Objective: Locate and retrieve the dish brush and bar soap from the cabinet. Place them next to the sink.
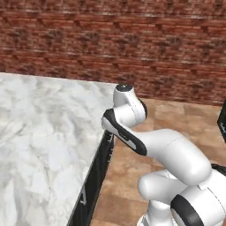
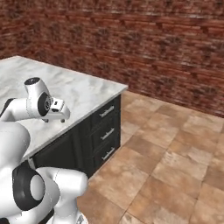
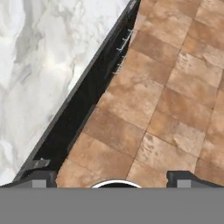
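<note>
The hand (image 3: 113,178) is wide open and holds nothing: in the hand view its two dark fingertips (image 3: 41,178) stand far apart at the bottom, with bare floor (image 3: 175,96) and the edge of a round, white-rimmed black part showing between them. The hand points down, close to the long edge of the desk (image 1: 44,132), whose top is white marble with grey veins.

Seen along the hand, the marble top lies to the left of the fingers and slants up and away. The brown tiled floor lies straight ahead of the hand and to its right. Between the two runs the dark front of the desk, a narrow black strip. Further along that strip, ahead of the hand, short silver handles (image 3: 124,43) stick out.

In the right base view the hand hangs at the end of the bent white arm (image 2: 26,107), over the floor just outside the marble's edge. Beyond the hand, toward the desk's corner, a stack of three dark drawers (image 2: 106,130) faces the open floor, well apart from the fingers. Nothing touches the hand.

A red-brown brick wall (image 1: 110,44) stands behind the desk, far from the hand, and turns the corner along the far side of the floor.

From these views I cannot tell where the brush, the soap, the cabinet or the sink are.
</note>
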Controlling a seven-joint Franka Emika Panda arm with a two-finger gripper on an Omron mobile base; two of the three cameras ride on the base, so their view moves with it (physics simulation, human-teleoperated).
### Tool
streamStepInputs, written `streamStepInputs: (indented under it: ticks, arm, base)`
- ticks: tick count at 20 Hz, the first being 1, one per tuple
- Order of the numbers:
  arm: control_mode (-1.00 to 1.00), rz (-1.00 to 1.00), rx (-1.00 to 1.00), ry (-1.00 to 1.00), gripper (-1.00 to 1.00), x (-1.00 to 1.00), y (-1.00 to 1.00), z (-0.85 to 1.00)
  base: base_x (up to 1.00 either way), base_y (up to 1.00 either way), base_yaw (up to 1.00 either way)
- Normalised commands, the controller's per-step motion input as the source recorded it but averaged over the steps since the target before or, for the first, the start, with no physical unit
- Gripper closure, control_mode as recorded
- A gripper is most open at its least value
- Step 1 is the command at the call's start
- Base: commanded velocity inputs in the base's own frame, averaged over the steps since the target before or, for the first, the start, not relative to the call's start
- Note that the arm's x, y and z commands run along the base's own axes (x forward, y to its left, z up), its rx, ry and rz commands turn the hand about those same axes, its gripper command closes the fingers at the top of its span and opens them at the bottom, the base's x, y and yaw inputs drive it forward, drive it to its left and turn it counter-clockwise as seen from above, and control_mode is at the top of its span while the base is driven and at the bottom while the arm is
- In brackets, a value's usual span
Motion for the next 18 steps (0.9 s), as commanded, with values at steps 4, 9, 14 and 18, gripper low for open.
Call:
streamStepInputs:
  ticks: [4,9,14,18]
  arm:
    - [1.0,0.0,0.0,0.0,-1.0,0.0,0.0,0.0]
    - [1.0,0.0,0.0,0.0,-1.0,0.0,0.0,0.0]
    - [1.0,0.0,0.0,0.0,-1.0,0.0,0.0,0.0]
    - [1.0,0.0,0.0,0.0,-1.0,0.0,0.0,0.0]
  base:
    - [0.0,0.0,-0.48]
    - [0.0,0.0,-0.48]
    - [0.15,0.36,-0.3]
    - [0.32,0.64,-0.18]
